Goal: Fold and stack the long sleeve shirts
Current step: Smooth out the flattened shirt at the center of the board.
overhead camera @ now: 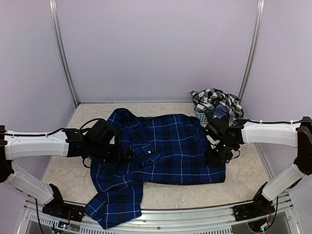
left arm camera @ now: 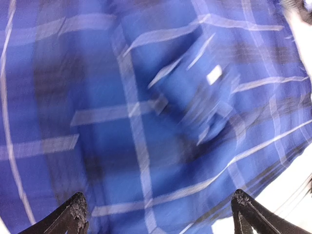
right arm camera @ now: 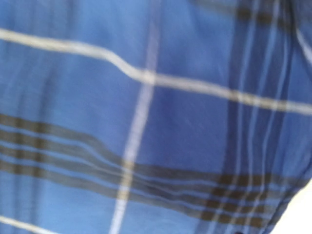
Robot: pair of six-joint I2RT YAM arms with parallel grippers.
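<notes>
Now my left tool (left arm camera: 159, 200) gapes wide above the navy shirt (overhead camera: 170, 146) spread on the tabletop (overhead camera: 243, 170); my right tool (overhead camera: 217, 155) sits at its edge — grip I cannot tell. If I pinch one layer only, the fold skews.

**gridlock_77:** quick one, how are the two arms posed?

**yam_fan:** Pretty much mirrored. The left arm (overhead camera: 34, 144) rises from its base at the near left corner, bends at the elbow and runs level toward the middle. The right arm (overhead camera: 270, 132) does the same from the right. Both wrists tip downward at the end.

**gridlock_77:** and the pincers?

**yam_fan:** The left pincer (left arm camera: 158, 217) is spread wide, its two dark fingers (left arm camera: 73, 217) far apart along the bottom edge of its wrist view. The right pincer (overhead camera: 217, 155) points down, but from above it's just a dark lump and its own camera hides the fingers, so can't tell how its jaws stand.
</notes>
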